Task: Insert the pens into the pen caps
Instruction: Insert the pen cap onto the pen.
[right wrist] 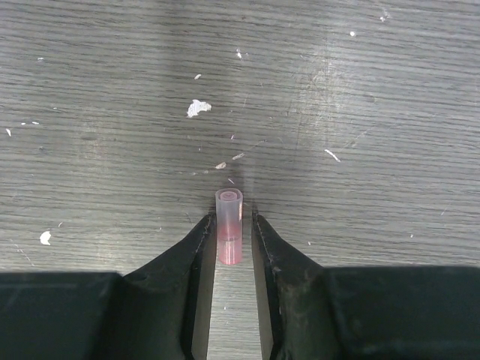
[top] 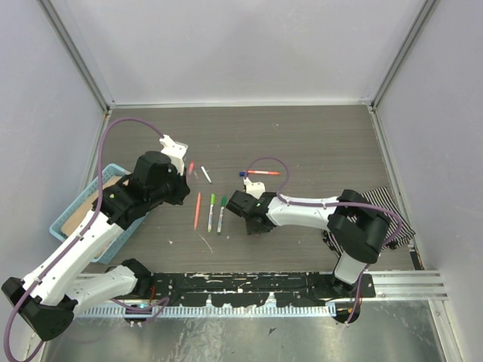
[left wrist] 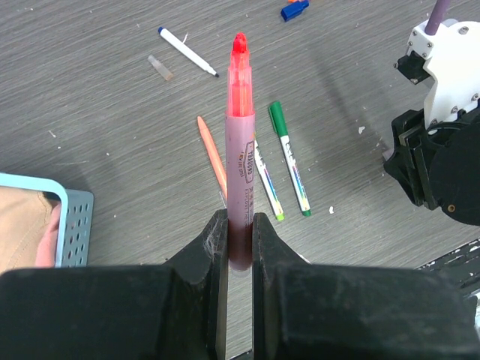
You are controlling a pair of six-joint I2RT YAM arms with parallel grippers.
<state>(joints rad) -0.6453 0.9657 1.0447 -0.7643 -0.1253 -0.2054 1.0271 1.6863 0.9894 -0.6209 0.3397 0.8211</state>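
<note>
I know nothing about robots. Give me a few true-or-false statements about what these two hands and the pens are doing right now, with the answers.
The left hand grips a red-tipped pen. True.
The right hand is empty. True: a pink cap sits between its fingers, but they don't grip it yet.
An orange pen lies on the table. True.
The two green-ended pens lie crossed over each other. False: they lie side by side, apart, next to the orange pen.
</note>
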